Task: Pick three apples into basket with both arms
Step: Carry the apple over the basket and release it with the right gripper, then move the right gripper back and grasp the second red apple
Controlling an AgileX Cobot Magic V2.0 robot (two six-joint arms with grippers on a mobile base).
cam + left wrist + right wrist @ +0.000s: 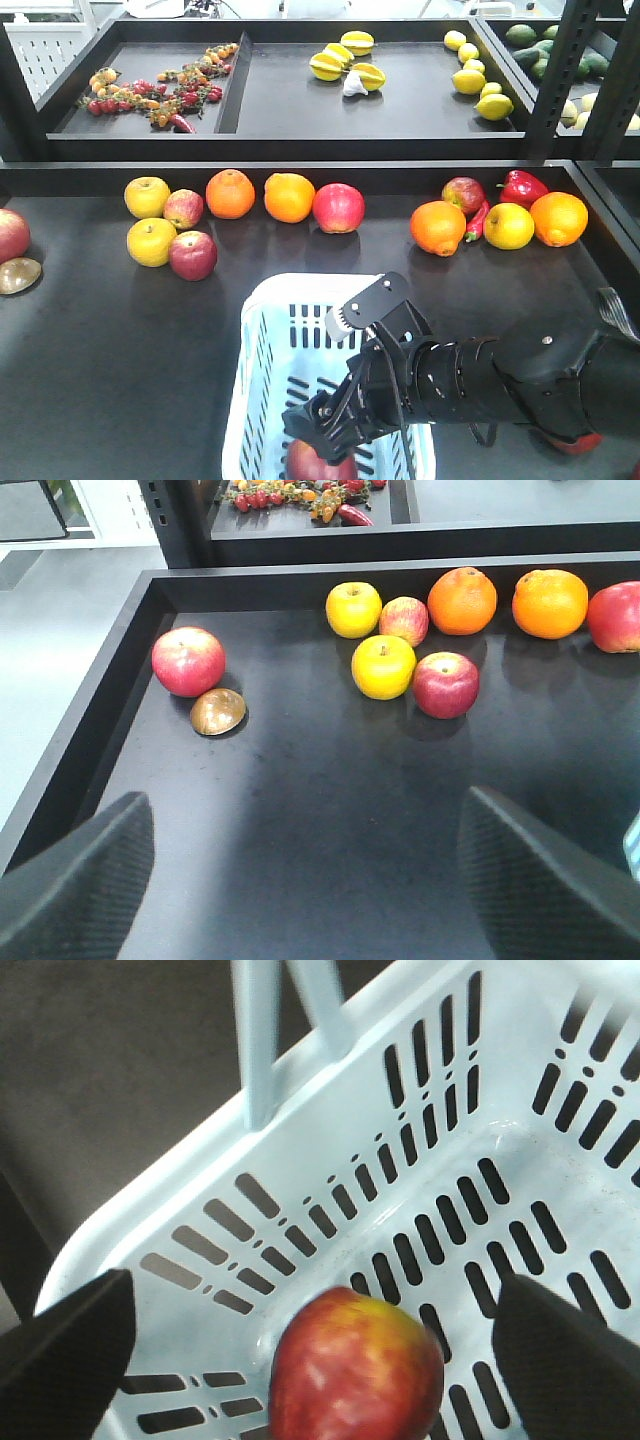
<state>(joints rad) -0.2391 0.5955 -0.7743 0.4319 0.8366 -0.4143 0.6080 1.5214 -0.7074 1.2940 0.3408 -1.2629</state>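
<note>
The pale blue basket (pixel 256 400) stands at the front middle of the black table. My right arm reaches into it from the right. The right gripper (pixel 322 432) (pixel 320 1360) is open, fingers wide apart and clear of the fruit. One red apple (pixel 312 464) (pixel 355 1370) lies on the basket (pixel 330 1160) floor between and below them. More red apples rest on the table: one (pixel 193 255) (pixel 445 684) beside the yellow ones, one (pixel 338 207) (pixel 615 617) by the oranges, one (pixel 10 235) (pixel 188 661) far left. My left gripper (pixel 305 880) hangs open over bare table, holding nothing.
Yellow apples (pixel 151 241), oranges (pixel 231 193), a small red apple (pixel 184 208) and a brown shell-like piece (pixel 18 275) sit at the left. An orange (pixel 437 227), red peppers (pixel 521 187) and another apple (pixel 463 193) lie at the right. A raised black shelf (pixel 300 148) runs behind.
</note>
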